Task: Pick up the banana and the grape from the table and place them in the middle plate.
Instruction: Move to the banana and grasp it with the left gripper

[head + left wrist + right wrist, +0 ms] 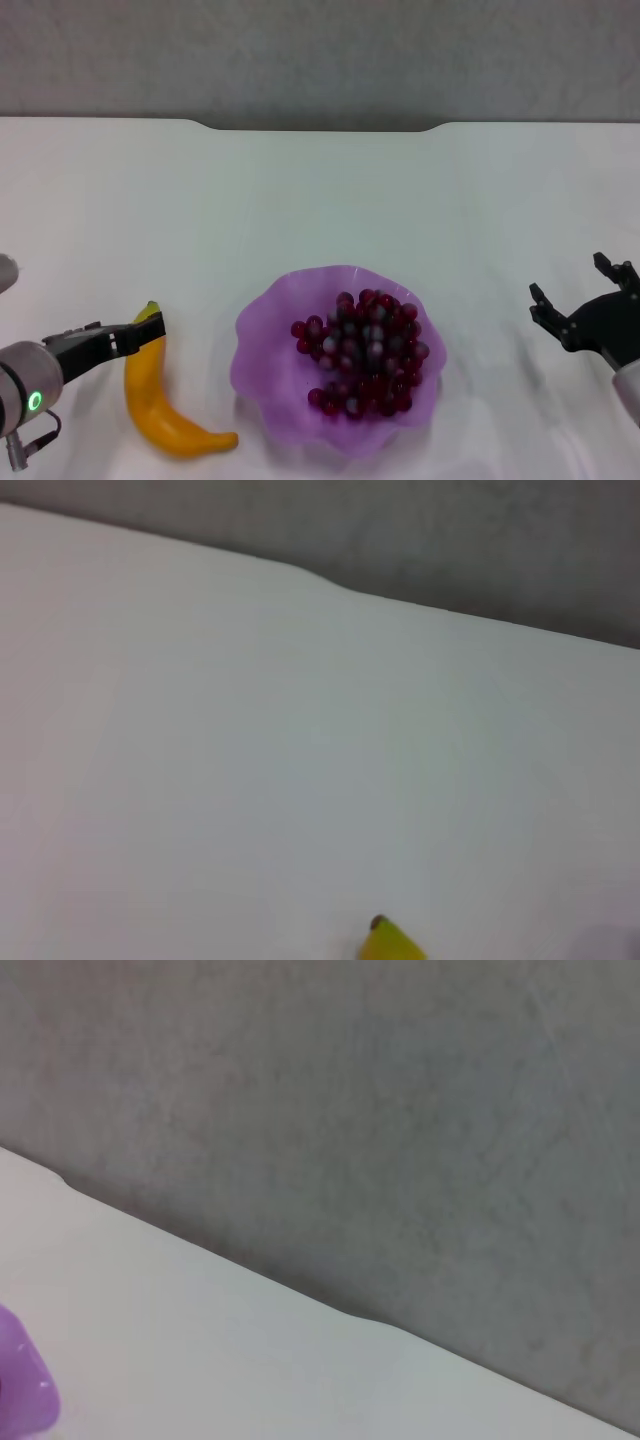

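Closing on the banana [165, 400] with my left gripper [140, 335], jaws apart at its stem end, I should grip mid-body; the grape [364, 350] already fills the middle plate [262, 350], right gripper [580, 300] open, idle.

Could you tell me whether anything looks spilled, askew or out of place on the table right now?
Nothing stands out. The grape sits inside the middle plate; the banana lies intact on the table.
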Controlling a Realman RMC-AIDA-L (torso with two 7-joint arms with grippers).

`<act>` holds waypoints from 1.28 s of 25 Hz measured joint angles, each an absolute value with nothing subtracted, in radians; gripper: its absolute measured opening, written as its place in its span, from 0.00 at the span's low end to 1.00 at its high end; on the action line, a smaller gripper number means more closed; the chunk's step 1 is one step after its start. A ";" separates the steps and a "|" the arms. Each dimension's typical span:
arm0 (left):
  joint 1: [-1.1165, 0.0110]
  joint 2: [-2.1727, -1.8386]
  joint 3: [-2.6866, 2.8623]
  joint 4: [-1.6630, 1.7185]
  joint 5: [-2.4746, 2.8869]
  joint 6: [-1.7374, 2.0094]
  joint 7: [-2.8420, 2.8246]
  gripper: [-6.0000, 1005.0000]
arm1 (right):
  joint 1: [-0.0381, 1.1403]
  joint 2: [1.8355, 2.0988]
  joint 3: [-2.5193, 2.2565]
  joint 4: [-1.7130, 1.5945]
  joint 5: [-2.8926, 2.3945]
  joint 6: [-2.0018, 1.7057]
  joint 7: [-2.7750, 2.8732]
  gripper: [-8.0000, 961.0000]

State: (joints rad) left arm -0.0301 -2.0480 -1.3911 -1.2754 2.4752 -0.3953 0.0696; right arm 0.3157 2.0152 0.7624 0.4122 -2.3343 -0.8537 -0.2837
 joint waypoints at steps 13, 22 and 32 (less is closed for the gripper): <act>-0.020 -2.050 -1.341 -1.223 2.521 -0.315 0.041 0.89 | 0.319 2.014 0.763 0.408 -2.305 -0.859 -0.284 0.94; -0.015 -2.054 -1.264 -1.143 2.529 -0.157 0.039 0.89 | 0.317 2.014 0.764 0.400 -2.297 -0.857 -0.284 0.94; -0.020 -2.056 -1.204 -1.014 2.521 0.037 0.046 0.88 | 0.320 2.013 0.764 0.406 -2.296 -0.862 -0.284 0.94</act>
